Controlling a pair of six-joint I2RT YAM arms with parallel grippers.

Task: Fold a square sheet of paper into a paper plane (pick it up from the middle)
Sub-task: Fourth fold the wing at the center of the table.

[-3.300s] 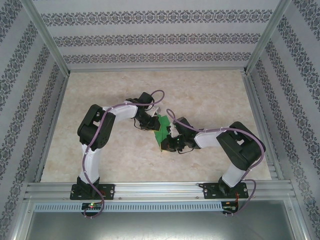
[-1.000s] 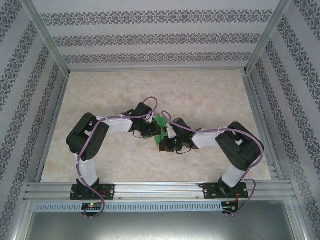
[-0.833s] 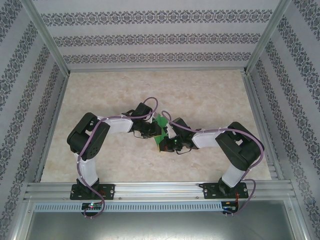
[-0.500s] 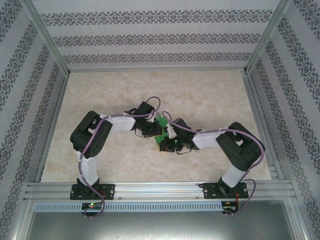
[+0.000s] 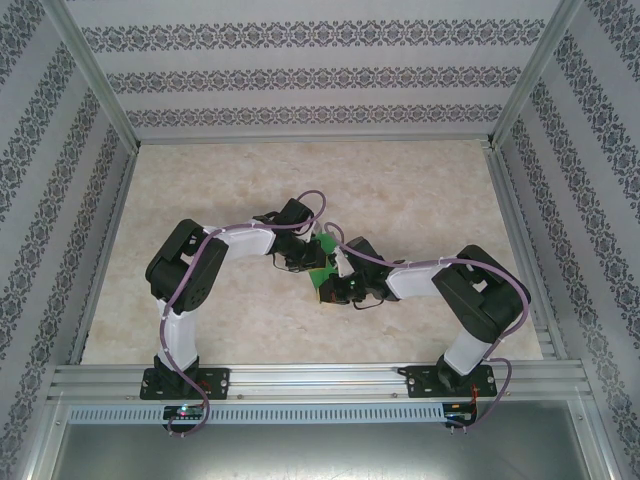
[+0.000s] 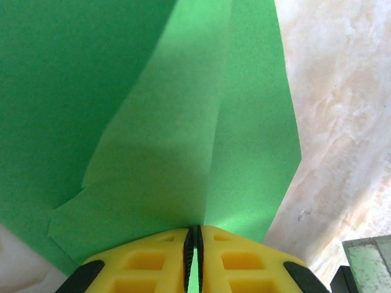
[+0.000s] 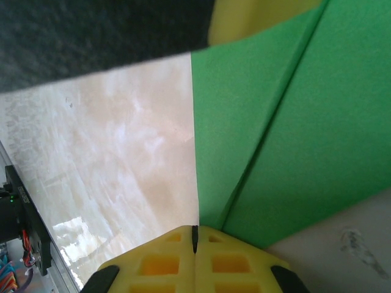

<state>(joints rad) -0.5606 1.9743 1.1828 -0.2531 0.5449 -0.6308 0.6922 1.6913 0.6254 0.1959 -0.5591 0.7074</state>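
The sheet of paper point(image 5: 320, 282) is well beyond the near rail point(image 5: 320, 378), about level with the middle of the rail's length, over the pale marbled desk point(image 5: 420, 190). It is bright green and partly folded. From above, much of it is covered by the two wrists that come together over it. The left arm point(image 5: 185, 270) reaches in from the rail's left end and the right arm point(image 5: 480, 300) from its right end.

The left pincer point(image 6: 193, 241) is nearly closed, its yellow fingers point(image 6: 146, 262) pinching the sheet with only a hair-thin slit between them. From that grip a sharp crease point(image 6: 217, 122) runs up the sheet, with a brighter panel on one side and a shaded flap on the other. One pointed corner juts out over the desk.

The right pincer point(image 7: 195, 238) is fully closed, its fingers pressed flat together. The sheet's straight edge and a long fold line point(image 7: 269, 128) both run down into the fingertips, so it grips the paper too. At the far end of the sheet in the right wrist view, a dark body point(image 7: 91, 36) and a patch of yellow sit against the paper. Whether the sheet rests on the desk or hangs clear of it, I cannot tell.
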